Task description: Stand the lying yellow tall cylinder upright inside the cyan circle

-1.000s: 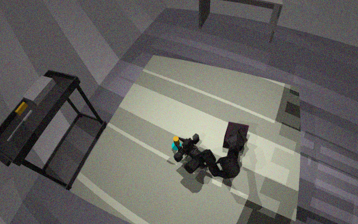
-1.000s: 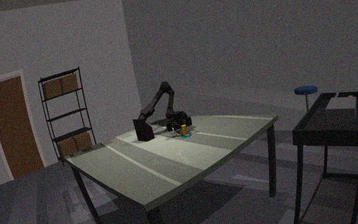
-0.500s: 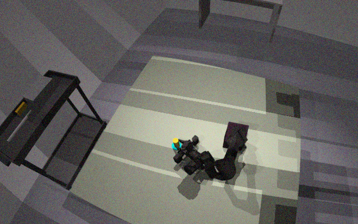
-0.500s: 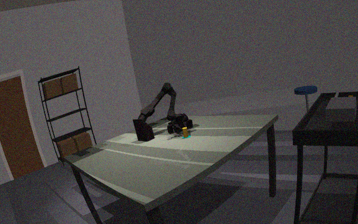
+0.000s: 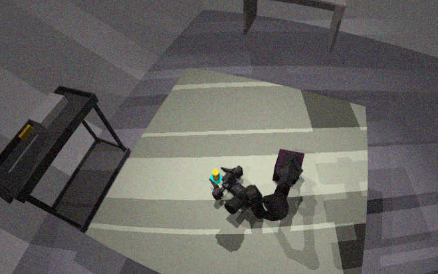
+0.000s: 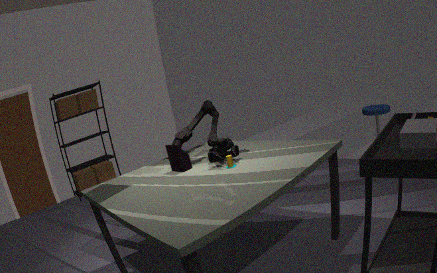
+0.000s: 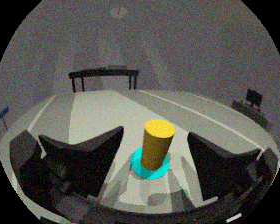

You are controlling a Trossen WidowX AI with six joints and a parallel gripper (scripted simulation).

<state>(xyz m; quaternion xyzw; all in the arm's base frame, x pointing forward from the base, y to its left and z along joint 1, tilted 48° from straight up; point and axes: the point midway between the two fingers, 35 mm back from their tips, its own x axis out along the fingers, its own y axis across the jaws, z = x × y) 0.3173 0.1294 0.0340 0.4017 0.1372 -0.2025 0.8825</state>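
The yellow tall cylinder (image 5: 215, 175) (image 6: 229, 161) (image 7: 157, 147) stands upright inside the cyan circle (image 5: 219, 179) (image 6: 234, 165) (image 7: 136, 163). In the wrist view, cyan shows around its base. My gripper (image 5: 216, 174) (image 6: 226, 156) (image 7: 156, 132) is open. Its fingers are spread wide on both sides of the cylinder, with a visible gap on each side in the wrist view. The cylinder's underside is hidden.
A dark block (image 5: 282, 159) (image 6: 178, 158) stands on the table (image 5: 240, 108) (image 6: 179, 203) by the arm's base. A black cart (image 5: 60, 136) (image 6: 406, 171) stands off the table's edge. Striped light and arm shadows cross the table.
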